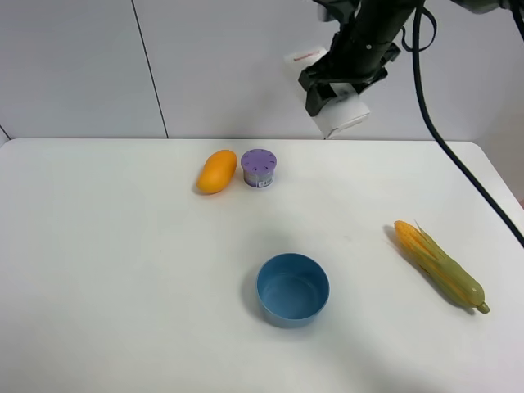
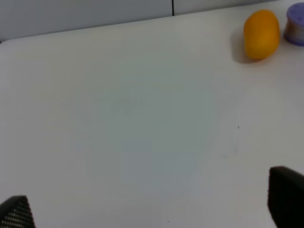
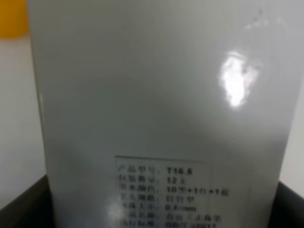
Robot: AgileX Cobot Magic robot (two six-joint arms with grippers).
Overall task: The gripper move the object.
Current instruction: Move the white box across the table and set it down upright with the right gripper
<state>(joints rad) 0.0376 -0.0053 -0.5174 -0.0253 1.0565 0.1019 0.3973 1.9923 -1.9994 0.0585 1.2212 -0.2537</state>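
Observation:
My right gripper (image 1: 334,88), black with claw-like fingers, is raised high above the table's far edge. It is shut on the white carton (image 1: 344,117), whose red lettering (image 1: 307,56) shows at its upper left end. In the right wrist view the carton (image 3: 161,109) fills the frame, its small grey print facing the camera, between the dark fingers at the lower corners. My left gripper (image 2: 152,209) is open and empty high above bare table; only its two black fingertips (image 2: 285,192) show. The left arm does not show in the exterior high view.
A blue bowl (image 1: 293,289) stands at the table's centre front. An orange mango (image 1: 217,171) and a purple round container (image 1: 259,168) sit at the back. A corn cob (image 1: 439,265) lies at the right. The mango (image 2: 261,34) also shows in the left wrist view.

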